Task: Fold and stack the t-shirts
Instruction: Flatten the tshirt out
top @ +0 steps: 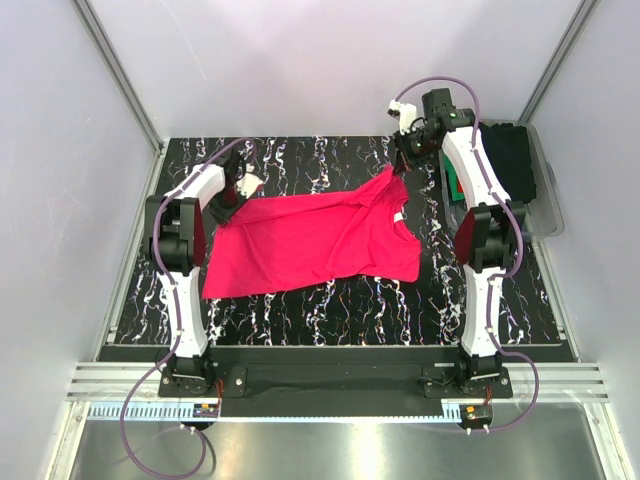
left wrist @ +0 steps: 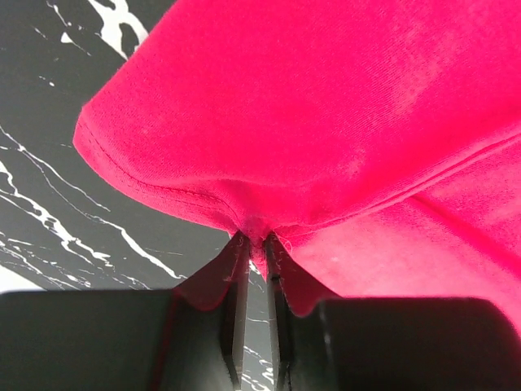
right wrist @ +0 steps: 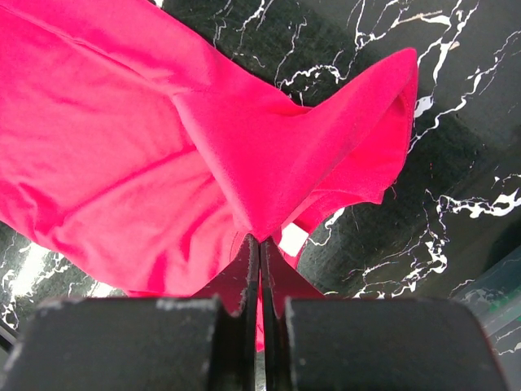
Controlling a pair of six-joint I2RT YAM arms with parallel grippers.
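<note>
A bright pinkish-red t-shirt (top: 310,240) lies spread across the black marbled table (top: 330,310), with its small white neck label (top: 397,216) at the right. My left gripper (top: 238,192) is at the shirt's far left corner. In the left wrist view its jaws (left wrist: 256,240) pinch a bunched fold of the hem of the t-shirt (left wrist: 326,106). My right gripper (top: 400,165) is at the far right corner, lifting it slightly. In the right wrist view that gripper (right wrist: 260,238) is shut on a peak of the t-shirt (right wrist: 122,147), with a sleeve hanging to the right.
A clear plastic bin (top: 550,215) stands at the table's right edge behind the right arm. It holds a black garment (top: 510,160) and green cloth (top: 455,185). Grey walls close in the back and both sides.
</note>
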